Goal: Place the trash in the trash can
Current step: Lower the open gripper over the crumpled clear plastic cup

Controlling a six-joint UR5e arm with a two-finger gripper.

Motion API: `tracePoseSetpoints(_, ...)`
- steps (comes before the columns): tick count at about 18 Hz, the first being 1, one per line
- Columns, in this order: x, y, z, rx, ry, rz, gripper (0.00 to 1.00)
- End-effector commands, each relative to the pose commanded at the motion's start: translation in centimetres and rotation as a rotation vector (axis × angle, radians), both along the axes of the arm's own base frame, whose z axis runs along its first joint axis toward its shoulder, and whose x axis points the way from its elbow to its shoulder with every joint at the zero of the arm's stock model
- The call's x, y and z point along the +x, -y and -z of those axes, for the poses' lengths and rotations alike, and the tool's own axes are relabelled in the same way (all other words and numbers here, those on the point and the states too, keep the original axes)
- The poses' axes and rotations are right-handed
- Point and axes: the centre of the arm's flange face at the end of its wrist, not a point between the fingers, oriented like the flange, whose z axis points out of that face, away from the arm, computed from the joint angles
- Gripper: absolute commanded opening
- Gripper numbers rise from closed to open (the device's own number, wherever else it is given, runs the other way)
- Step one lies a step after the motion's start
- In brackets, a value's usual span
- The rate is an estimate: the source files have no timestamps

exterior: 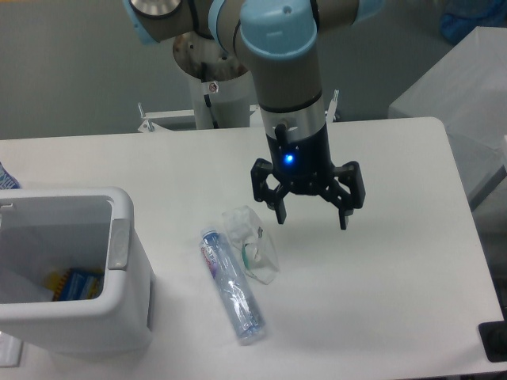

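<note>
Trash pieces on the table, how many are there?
2. A slim clear plastic bottle with a pink-blue label lies right of the boxy white plastic bin. A crumpled transparent cup with a green bit lies beside the bottle, below the open black gripper.

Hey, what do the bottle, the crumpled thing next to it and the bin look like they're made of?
The bottle looks like thin clear plastic, glossy: the table shows through it. The crumpled cup or wrapper also seems to be clear plastic film, creased, with a green bit inside. The trash can appears to be opaque white moulded plastic, smooth and slightly shiny, with a grey strip on its rim.
</note>
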Motion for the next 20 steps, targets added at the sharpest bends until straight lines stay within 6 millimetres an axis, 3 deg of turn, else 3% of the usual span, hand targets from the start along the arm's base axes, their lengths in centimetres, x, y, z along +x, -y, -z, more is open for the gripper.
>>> tracePoseSetpoints(2,1.4,1.1,4.2,0.0,0.016,-0.034,1.0)
tracePoseSetpoints(6,3.0,2.5,10.1,-0.044,0.086,-0.07,1.0)
tracePoseSetpoints(8,3.4,2.8,12.1,-0.071,0.116,-0.066,1.0)
tracePoseSetpoints(17,3.9,2.8,17.8,-0.147,0.199,-0.064,1.0)
tracePoseSetpoints(20,4.1,2.7,18.5,-0.155,0.212,-0.055,1.0)
